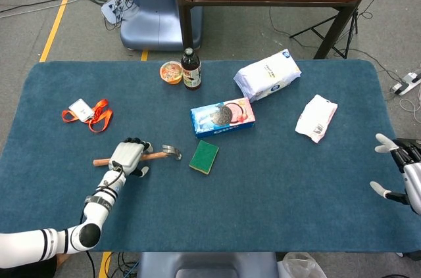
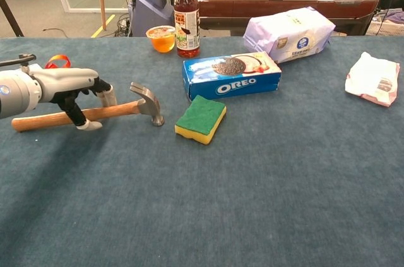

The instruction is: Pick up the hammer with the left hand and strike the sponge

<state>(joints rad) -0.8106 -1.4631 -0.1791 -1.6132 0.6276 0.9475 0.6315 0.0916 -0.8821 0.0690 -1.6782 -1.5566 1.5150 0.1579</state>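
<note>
The wooden-handled hammer [image 1: 164, 154] lies flat on the blue table cloth, its steel head [image 2: 148, 104] pointing toward the green and yellow sponge [image 1: 204, 156] just to its right. My left hand [image 1: 127, 157] is lowered over the middle of the handle [image 2: 38, 120]. The fingers [image 2: 106, 95] reach past the far side and the thumb [image 2: 86, 125] touches down on the near side, not closed around the wood. The sponge [image 2: 201, 118] sits untouched in front of the Oreo box. My right hand [image 1: 402, 176] hovers at the table's right edge, fingers spread, holding nothing.
A blue Oreo box [image 1: 222, 116] lies behind the sponge. Further back stand a dark bottle [image 1: 191, 69] and a small orange cup [image 1: 171, 71]. A white bag [image 1: 267, 75] and a white packet [image 1: 316, 117] lie to the right, an orange lanyard with a card [image 1: 87, 114] to the left.
</note>
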